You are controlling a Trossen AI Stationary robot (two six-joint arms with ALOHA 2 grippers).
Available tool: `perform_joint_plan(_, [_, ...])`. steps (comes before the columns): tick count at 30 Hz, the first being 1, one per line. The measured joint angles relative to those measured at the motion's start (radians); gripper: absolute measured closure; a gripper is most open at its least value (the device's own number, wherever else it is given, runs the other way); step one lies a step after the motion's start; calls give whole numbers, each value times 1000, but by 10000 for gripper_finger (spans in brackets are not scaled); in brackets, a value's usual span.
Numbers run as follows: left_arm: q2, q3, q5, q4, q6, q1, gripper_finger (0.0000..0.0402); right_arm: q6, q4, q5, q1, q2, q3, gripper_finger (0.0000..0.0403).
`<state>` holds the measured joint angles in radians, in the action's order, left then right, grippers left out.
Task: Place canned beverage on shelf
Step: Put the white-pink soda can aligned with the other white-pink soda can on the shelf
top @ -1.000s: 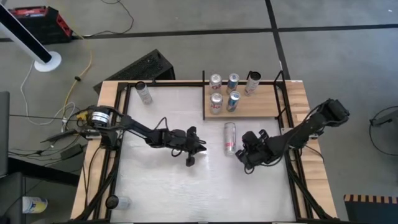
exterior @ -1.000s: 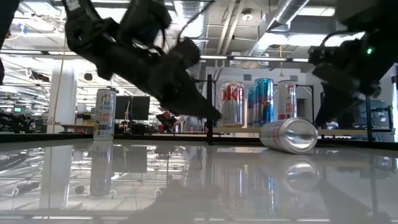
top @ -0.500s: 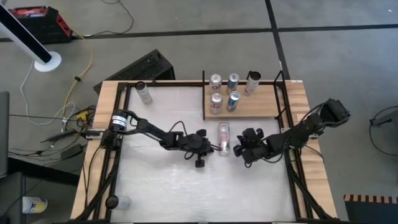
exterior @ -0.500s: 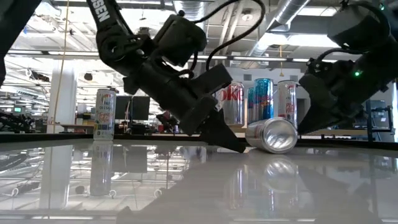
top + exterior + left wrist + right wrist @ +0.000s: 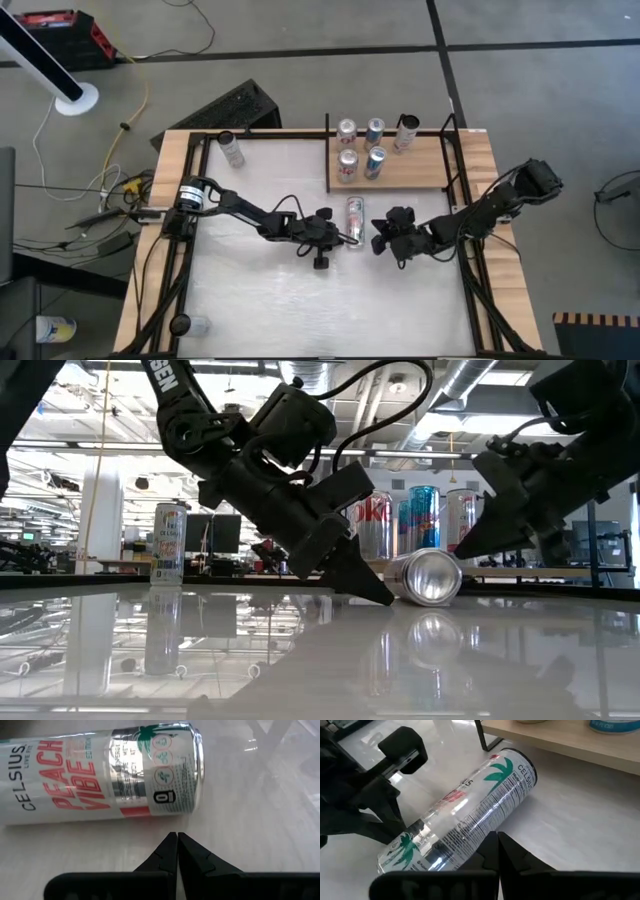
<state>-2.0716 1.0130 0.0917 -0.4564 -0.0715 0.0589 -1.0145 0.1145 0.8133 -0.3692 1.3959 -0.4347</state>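
A silver Celsius can [image 5: 354,215] lies on its side on the white table just in front of the shelf [image 5: 420,170], its length running near to far. My left gripper [image 5: 346,238] is shut, its tip low at the can's left side; the left wrist view shows a thin strip of table between tip [image 5: 177,837] and can [image 5: 100,775]. My right gripper [image 5: 377,239] is shut and slants down at the can's right side [image 5: 425,577]. Several cans stand upright on the shelf. My right gripper's shut fingertips [image 5: 496,836] stand at the can's long right side [image 5: 485,827], about mid-length. They slant down from the table's right. Whether they touch it I cannot tell for sure. The can rests full length on the table.
One tall can [image 5: 231,148] stands at the table's far left corner. Black rails [image 5: 328,155] bound the shelf's ends. Open white tabletop [image 5: 300,300] lies toward the near edge.
The can has moved along the table toward its left edge, staying on its side. My right gripper has followed it leftward and tipped up, nearer to level. My left gripper came down and toward the right, up to the can, then kept still.
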Motion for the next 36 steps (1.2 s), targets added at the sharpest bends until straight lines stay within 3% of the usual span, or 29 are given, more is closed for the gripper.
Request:
perform_joint_plan(8, [0, 0, 3, -2, -18, 2, 402, 52, 138, -1, -45, 0, -1, 385])
perform_joint_plan(14, [22, -1, -4, 49, -14, -30, 402, -88, 1, -4, -26, 0, -1, 385])
perform_joint_plan(19, [26, 3, 22, 56, -13, -80, 402, -57, -30, -10, 54, 0, -1, 385])
perform_joint_plan(28, [26, 5, 33, 34, -13, -161, 402, 82, -25, -149, 212, 0, -1, 384])
perform_joint_plan(36, [23, 31, 3, 10, -38, -172, 402, 133, -20, -229, 278, 0, -1, 384])
